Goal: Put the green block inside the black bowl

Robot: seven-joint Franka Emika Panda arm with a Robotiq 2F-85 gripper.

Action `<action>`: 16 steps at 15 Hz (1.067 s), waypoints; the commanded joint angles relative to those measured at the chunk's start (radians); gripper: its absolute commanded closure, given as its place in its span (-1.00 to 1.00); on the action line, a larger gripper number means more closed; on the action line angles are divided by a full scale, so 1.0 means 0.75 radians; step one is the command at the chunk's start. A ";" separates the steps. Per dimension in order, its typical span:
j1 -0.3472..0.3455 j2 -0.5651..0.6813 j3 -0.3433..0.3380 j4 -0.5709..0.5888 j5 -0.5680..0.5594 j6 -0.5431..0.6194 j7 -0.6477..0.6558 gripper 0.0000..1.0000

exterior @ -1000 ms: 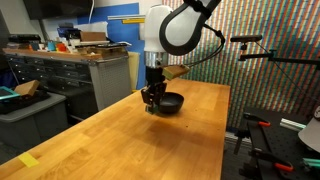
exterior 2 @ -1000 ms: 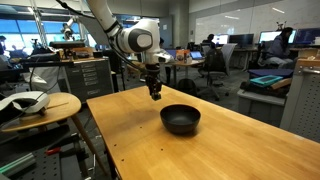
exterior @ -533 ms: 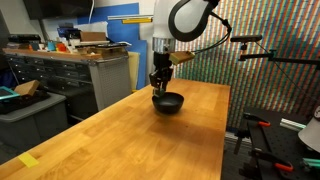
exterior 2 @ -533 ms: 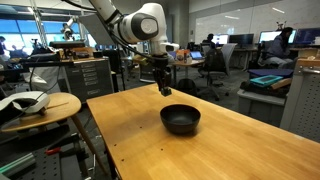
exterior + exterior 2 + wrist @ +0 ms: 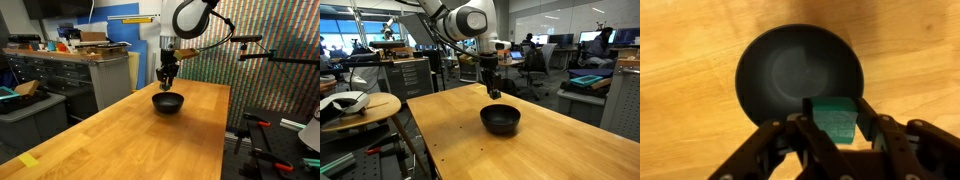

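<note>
The end effector (image 5: 837, 130) is clamped on the small teal-green cube (image 5: 832, 114), with the round matte black bowl (image 5: 790, 70) directly beneath, clear of it. Bare wooden worktop (image 5: 120, 140) surrounds the bowl. Since earlier, the end effector has shifted over the bowl.

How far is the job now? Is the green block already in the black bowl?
Done: the green block is gripped in the hand, up in the air. In hand: it hangs over the black bowl, which is empty. Left: lower and release it inside.
</note>
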 commanded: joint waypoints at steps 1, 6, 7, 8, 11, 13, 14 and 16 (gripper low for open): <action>-0.047 0.004 -0.017 -0.004 -0.009 -0.005 -0.005 0.57; -0.093 0.073 -0.020 0.010 0.018 -0.002 -0.023 0.57; -0.101 0.091 -0.014 0.015 0.032 -0.005 -0.036 0.57; -0.105 0.109 -0.011 0.022 0.041 -0.005 -0.042 0.57; -0.114 0.158 -0.001 0.043 0.073 -0.007 -0.070 0.57; -0.129 0.190 0.015 0.057 0.117 -0.005 -0.113 0.57; -0.135 0.204 0.023 0.065 0.141 -0.004 -0.134 0.57; -0.150 0.233 0.040 0.091 0.191 -0.001 -0.174 0.57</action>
